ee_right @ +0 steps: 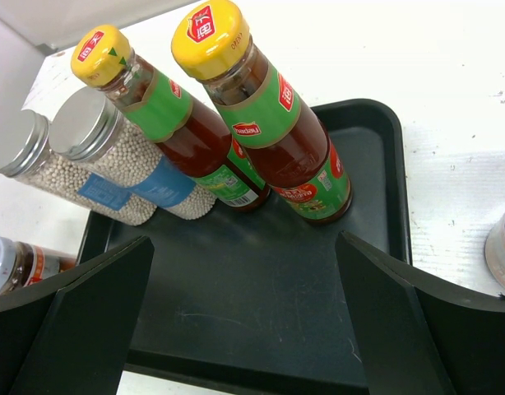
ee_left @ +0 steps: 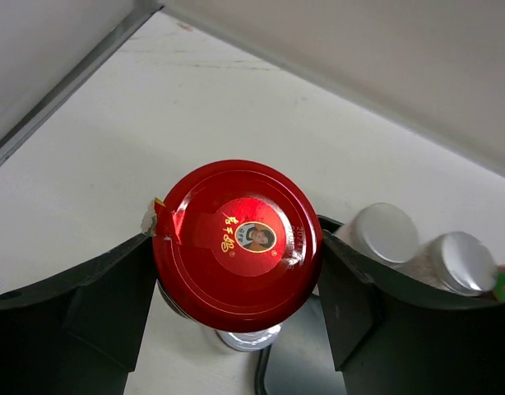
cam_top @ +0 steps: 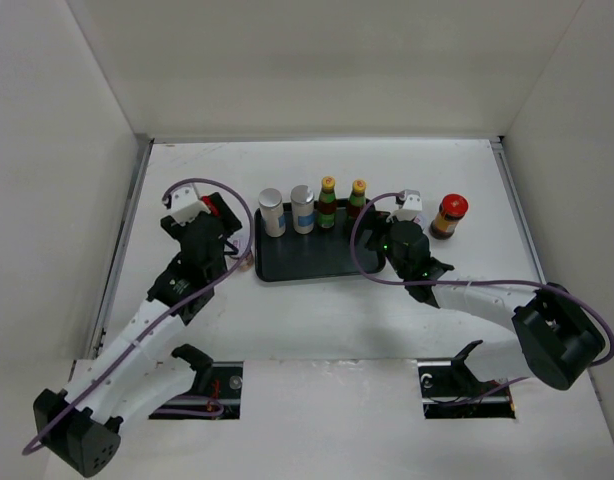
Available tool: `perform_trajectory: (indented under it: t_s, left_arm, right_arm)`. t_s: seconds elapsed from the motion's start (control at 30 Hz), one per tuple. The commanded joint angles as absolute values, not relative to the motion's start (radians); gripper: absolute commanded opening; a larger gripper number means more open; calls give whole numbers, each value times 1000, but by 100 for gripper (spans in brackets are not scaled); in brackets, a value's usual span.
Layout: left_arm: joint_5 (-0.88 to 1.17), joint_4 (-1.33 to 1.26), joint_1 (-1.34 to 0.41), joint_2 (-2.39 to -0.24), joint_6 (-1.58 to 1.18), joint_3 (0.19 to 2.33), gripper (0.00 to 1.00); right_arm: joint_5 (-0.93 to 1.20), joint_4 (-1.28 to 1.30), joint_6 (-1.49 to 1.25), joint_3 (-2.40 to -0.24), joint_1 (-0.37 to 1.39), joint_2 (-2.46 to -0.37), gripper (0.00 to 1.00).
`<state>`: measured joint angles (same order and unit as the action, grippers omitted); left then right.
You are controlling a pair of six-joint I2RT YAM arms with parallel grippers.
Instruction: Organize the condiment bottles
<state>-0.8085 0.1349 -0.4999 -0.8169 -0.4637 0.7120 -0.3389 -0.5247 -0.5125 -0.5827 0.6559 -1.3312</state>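
Red-capped jar (ee_left: 236, 239) is just left of the black tray (cam_top: 287, 268), gripped at both sides by the half-open left gripper (ee_left: 236, 276). I think it should rise straight, then go right into the tray's free near part, clear of the nearest shaker (cam_top: 272, 213). The right gripper (ee_right: 244, 247) stands wide over the tray and holds nothing.

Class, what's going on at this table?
The left gripper is clamped around a red-capped jar left of the black tray. The right gripper hangs open and empty over the tray, where two shakers and two sauce bottles stand in a row. A second red-capped jar sits on the table, right of the tray.
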Motion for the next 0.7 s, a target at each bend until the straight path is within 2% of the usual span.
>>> perform_trajectory:
  t_s: [0.0, 0.3, 0.67]
  left_arm:
    - [-842, -34, -591, -836, -417, 819, 33]
    - [-779, -147, -820, -1032, -514, 856, 33]
    - [-677, -394, -811, -1242, -549, 759, 33]
  right_arm:
    - [-331, -566, -506, -618, 662, -1312, 100]
    - [-344, -572, -511, -600, 662, -1270, 100]
    - [-357, -578, -515, -581, 651, -1235, 100]
